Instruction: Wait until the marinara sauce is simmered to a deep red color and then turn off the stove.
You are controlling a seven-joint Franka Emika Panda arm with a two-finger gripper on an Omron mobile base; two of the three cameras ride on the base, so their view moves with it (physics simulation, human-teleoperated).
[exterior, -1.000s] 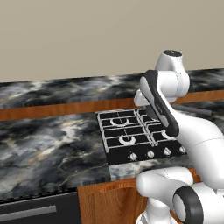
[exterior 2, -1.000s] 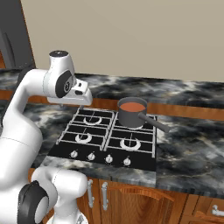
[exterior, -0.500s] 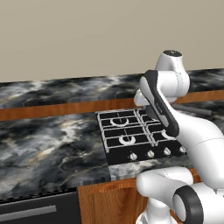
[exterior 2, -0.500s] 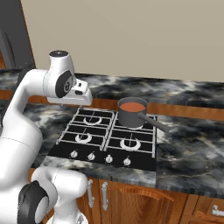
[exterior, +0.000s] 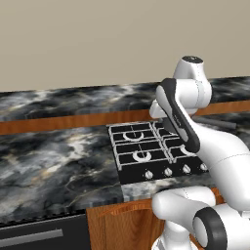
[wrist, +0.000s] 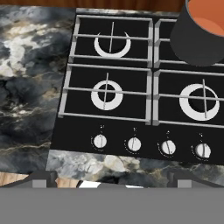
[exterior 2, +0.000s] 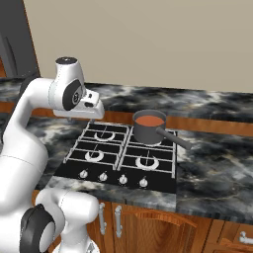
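Note:
The stove (exterior 2: 123, 157) is a black gas cooktop with pale grates and a front row of silver knobs (exterior 2: 112, 177). On its back right burner stands a dark grey saucepan (exterior 2: 147, 132), long handle (exterior 2: 174, 139) pointing right. The marinara sauce (exterior 2: 149, 120) inside is flat and red-orange. My gripper (exterior 2: 81, 114) hangs above the stove's front left part, open and holding nothing. In the hand view its tips stand wide apart (wrist: 113, 180) over the counter's front edge, with the knobs (wrist: 134, 144) just ahead and the saucepan (wrist: 192, 43) and sauce (wrist: 210, 24) at the top right.
Dark marbled counter (exterior 2: 217, 163) surrounds the stove on both sides. Wooden cabinet fronts with handles (exterior 2: 148, 222) run below it. A beige wall stands behind, and a dark tall appliance (exterior 2: 15, 44) is at the far left. My own arm hides the stove's right half (exterior: 146, 156) in the left base view.

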